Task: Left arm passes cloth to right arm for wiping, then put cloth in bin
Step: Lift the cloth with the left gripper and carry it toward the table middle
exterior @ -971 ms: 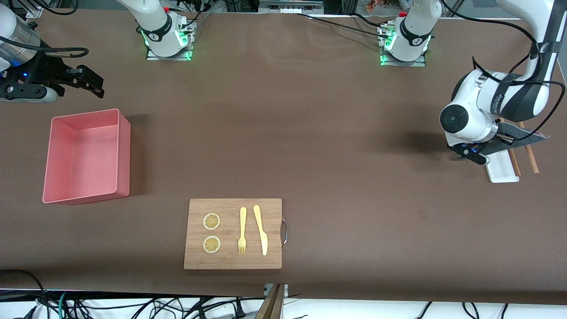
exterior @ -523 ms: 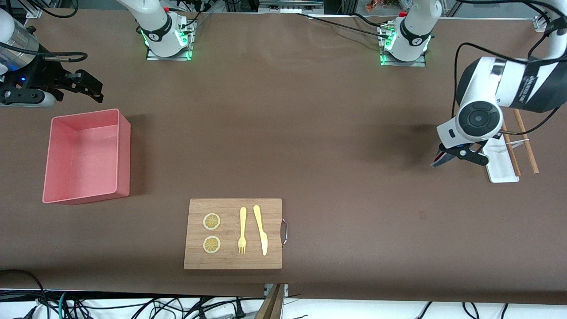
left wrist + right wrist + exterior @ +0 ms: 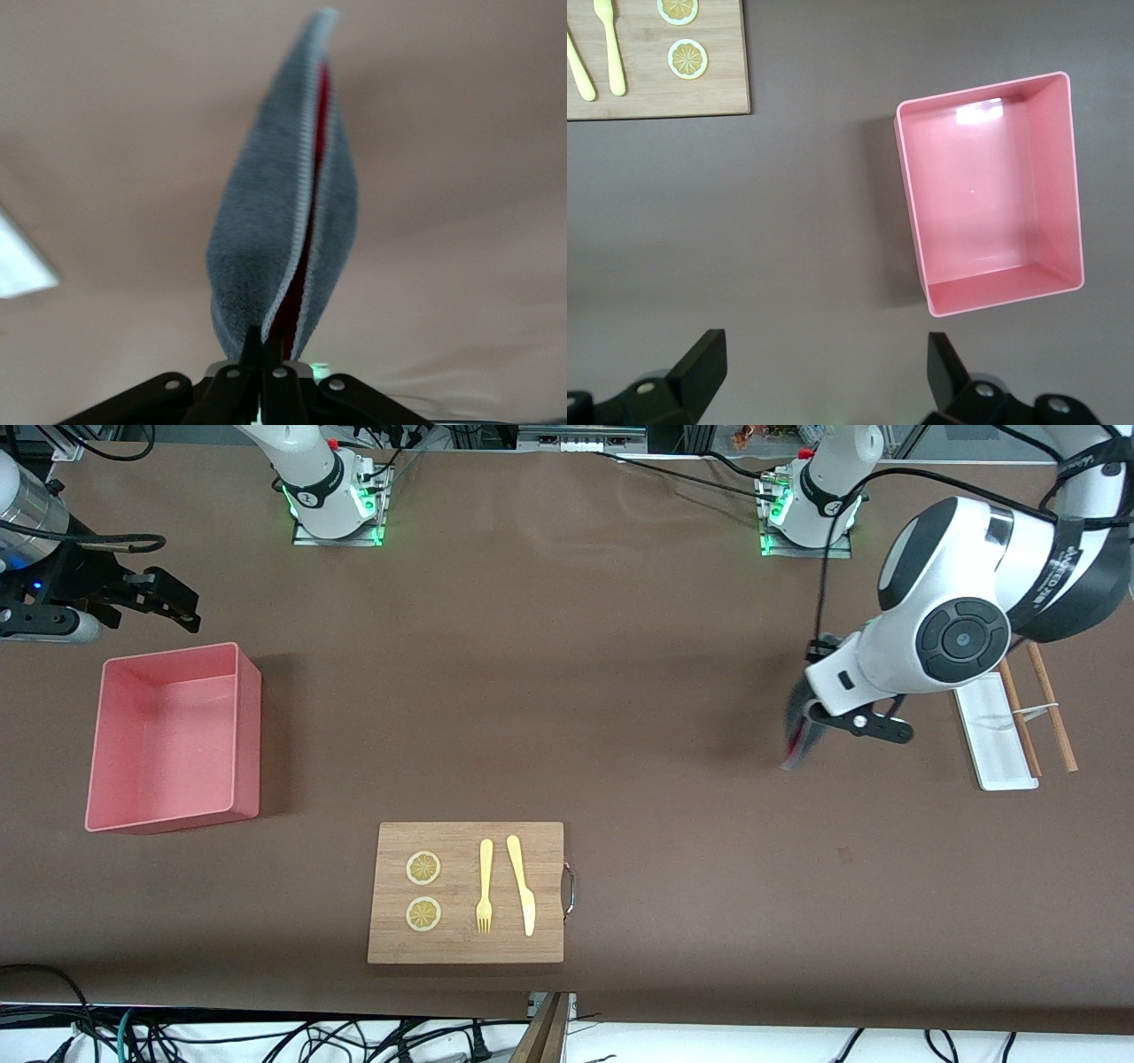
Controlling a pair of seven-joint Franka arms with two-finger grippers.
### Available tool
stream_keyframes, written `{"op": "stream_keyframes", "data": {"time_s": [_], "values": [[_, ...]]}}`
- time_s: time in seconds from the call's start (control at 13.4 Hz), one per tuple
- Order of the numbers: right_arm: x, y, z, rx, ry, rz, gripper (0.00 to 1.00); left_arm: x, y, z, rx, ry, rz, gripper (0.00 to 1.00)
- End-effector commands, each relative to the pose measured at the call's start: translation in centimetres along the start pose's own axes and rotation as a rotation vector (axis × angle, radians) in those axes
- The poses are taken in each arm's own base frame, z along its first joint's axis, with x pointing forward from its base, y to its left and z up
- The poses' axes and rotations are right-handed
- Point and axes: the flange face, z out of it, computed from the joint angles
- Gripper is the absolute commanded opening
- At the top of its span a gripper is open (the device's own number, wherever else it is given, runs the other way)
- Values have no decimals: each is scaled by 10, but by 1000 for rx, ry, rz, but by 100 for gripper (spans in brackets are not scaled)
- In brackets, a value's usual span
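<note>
Over bare table | left tool (image 3: 266,376) pinches hanging cloth (image 3: 288,212) | right tool (image 3: 824,372) spread, waiting

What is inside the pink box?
Nothing. The pink box shows only its bare pink floor and a spot of glare. The right end effector hangs open above the table beside it. The cloth is in the left end effector.
</note>
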Motion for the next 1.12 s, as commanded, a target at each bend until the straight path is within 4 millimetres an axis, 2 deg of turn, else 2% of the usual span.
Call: {"op": "stream_keyframes", "data": {"time_s": [0.0,0.22,0.37,0.6,0.82,1.05], "values": [[3,0,-6,-3,7,-4,100,12,52,-17,-127,2,-98,0],[2,2,-4,-6,-6,-14,100,24,97,-31,-313,18,-221,0],[3,11,0,-8,-16,6,100,33,106,-39,-439,36,-337,0],[7,43,12,-7,-55,66,100,50,111,-42,-567,34,-481,0],[8,46,14,-10,-63,65,100,54,130,-59,-744,18,-649,0],[4,42,15,-13,-96,67,100,65,131,-61,-843,-51,-850,0]]}}
